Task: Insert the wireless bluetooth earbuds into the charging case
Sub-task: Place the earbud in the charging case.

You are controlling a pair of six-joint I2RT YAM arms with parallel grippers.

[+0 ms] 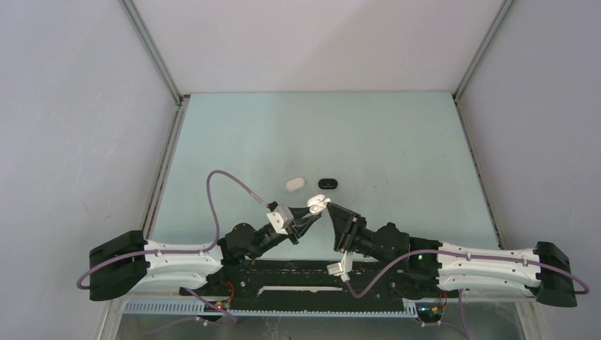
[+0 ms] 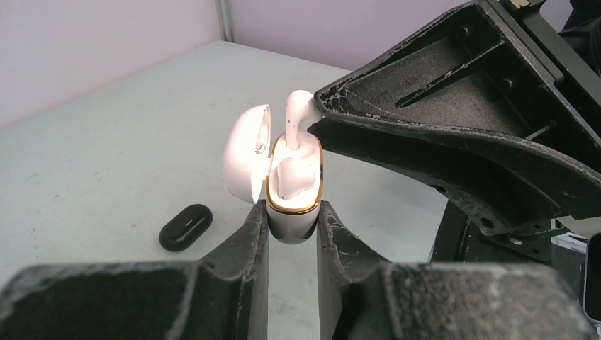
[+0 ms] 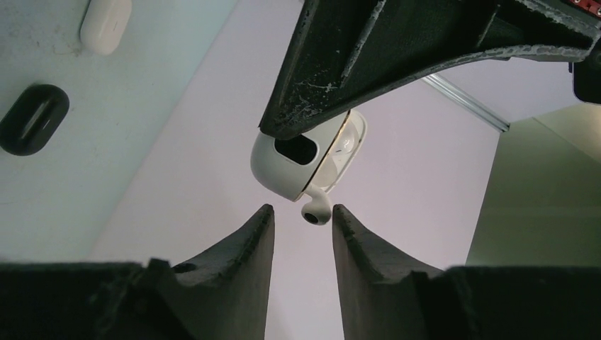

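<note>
White with a gold rim, the case [image 2: 292,223] is pinched between the left jaws and held clear of the counter [image 1: 397,156], its lid [image 2: 243,152] hinged open to the left. One earbud [image 2: 293,177] lies seated in the well nearer those jaws. A second earbud [image 2: 298,117] stands stem-down in the far well, its head above the rim — not fully home. Just right of the case, the right jaws are spread, one on each side of that raised head. The right wrist view shows a clear gap only on the left side. Beyond the case, a spare white case [image 1: 295,183] lies on the counter to its left and a black case [image 1: 327,183] slightly to its right — both apart from it.
</note>
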